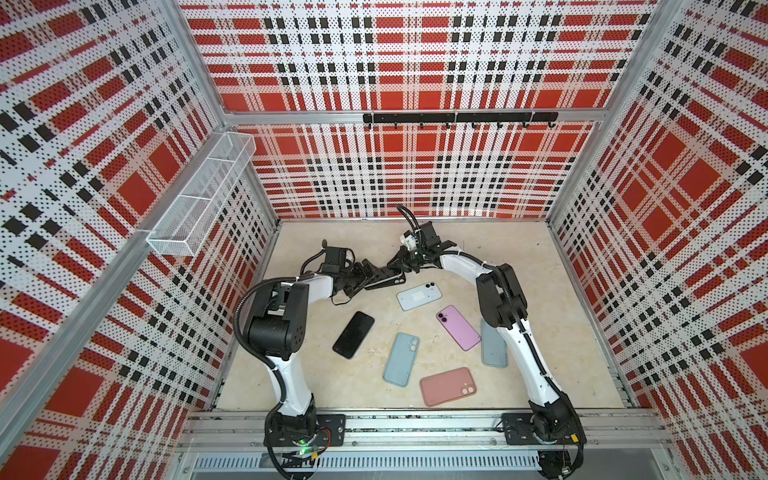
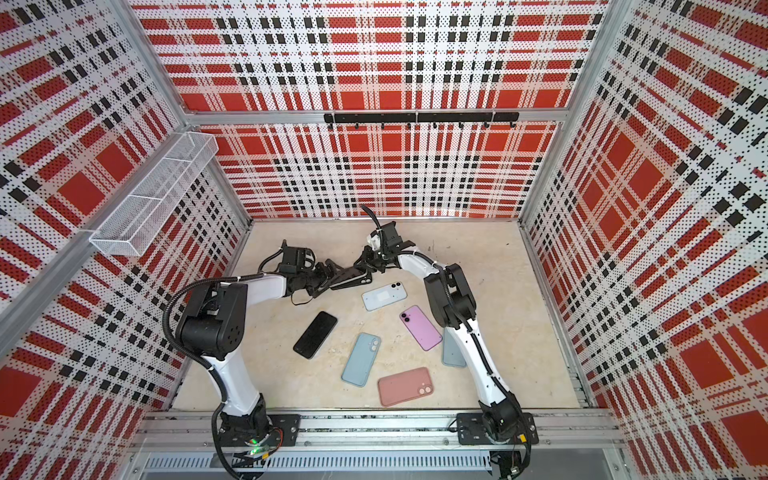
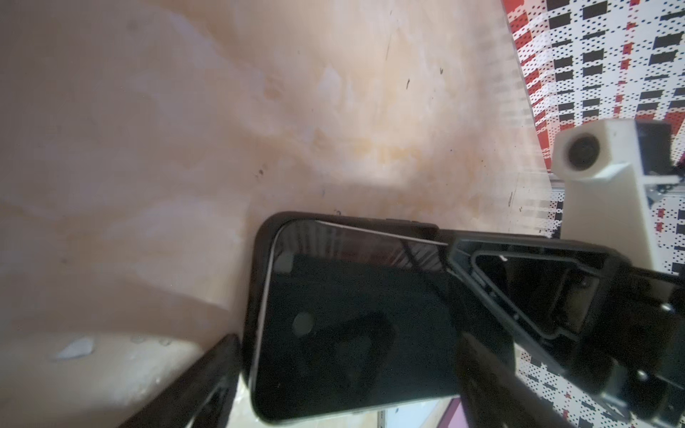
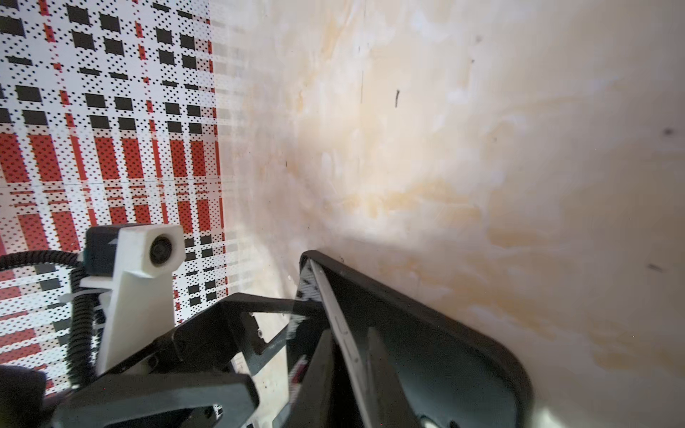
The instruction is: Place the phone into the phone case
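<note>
Left gripper (image 1: 371,275) fingers (image 3: 218,374) sit closest to the left wrist lens. They are spread wide and hold the black case across its width, one at each long side. The black phone lies largely within the black case (image 4: 444,344), at upper centre of the table (image 1: 519,266) in both top views, and a silver edge stands proud along one rim. Right gripper (image 4: 350,348) straddles that edge narrowly; whether it presses cannot be told. Step judged: seating the remaining side. The next move calls for firm pressure at the raised rim with the case braced. Purple phone (image 1: 458,327) and pink case (image 1: 448,385) lie apart, lower centre.
</note>
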You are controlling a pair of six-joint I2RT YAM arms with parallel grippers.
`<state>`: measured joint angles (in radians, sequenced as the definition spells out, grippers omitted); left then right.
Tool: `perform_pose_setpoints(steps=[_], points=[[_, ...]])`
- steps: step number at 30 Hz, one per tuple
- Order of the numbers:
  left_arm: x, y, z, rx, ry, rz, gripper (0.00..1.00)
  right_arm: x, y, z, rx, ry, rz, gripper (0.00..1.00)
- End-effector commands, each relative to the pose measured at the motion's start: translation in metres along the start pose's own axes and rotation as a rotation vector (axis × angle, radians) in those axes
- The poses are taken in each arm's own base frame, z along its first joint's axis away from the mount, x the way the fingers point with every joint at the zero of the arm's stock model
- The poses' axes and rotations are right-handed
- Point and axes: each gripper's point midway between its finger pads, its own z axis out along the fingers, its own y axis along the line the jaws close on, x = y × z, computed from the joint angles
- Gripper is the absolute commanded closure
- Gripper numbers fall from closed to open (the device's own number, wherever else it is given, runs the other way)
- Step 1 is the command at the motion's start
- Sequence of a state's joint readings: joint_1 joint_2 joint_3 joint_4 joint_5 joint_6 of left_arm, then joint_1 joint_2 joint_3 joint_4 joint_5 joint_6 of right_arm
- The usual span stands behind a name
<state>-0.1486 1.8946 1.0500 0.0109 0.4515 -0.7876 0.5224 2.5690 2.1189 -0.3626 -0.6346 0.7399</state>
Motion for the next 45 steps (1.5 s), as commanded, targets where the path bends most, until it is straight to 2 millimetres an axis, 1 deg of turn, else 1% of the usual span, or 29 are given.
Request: perform_pose_setpoints(steps=[1,12,16,20,23,28,34,38,45], points=[[0.005,0.002,0.005,-0.006,0.013,-0.012,0.09,0.012,-0.029,0.014,0.1,0.015,0.008,0.79],[0.004,0.003,0.004,-0.004,0.011,-0.011,0.09,-0.004,-0.02,-0.001,0.086,-0.025,-0.003,0.62],[0.004,0.003,0.005,-0.003,0.014,-0.011,0.09,-0.01,-0.011,-0.008,0.078,-0.044,-0.025,0.55],[0.005,0.005,0.006,-0.004,0.02,-0.012,0.09,-0.017,-0.004,-0.019,0.09,-0.078,-0.056,0.46],[0.006,0.005,0.007,-0.004,0.022,-0.011,0.09,-0.024,0.003,-0.029,0.104,-0.111,-0.09,0.42],[0.005,0.006,0.006,-0.003,0.022,-0.012,0.09,-0.032,0.016,-0.04,0.106,-0.145,-0.134,0.4],[0.005,0.006,0.006,-0.003,0.023,-0.017,0.09,-0.033,0.026,-0.047,0.092,-0.15,-0.173,0.4],[0.007,0.009,0.008,-0.01,0.03,-0.036,0.11,-0.031,0.02,-0.051,0.135,-0.159,-0.197,0.41],[0.011,0.027,0.003,-0.122,0.041,-0.059,0.22,-0.024,0.001,-0.06,0.225,-0.158,-0.226,0.41]])
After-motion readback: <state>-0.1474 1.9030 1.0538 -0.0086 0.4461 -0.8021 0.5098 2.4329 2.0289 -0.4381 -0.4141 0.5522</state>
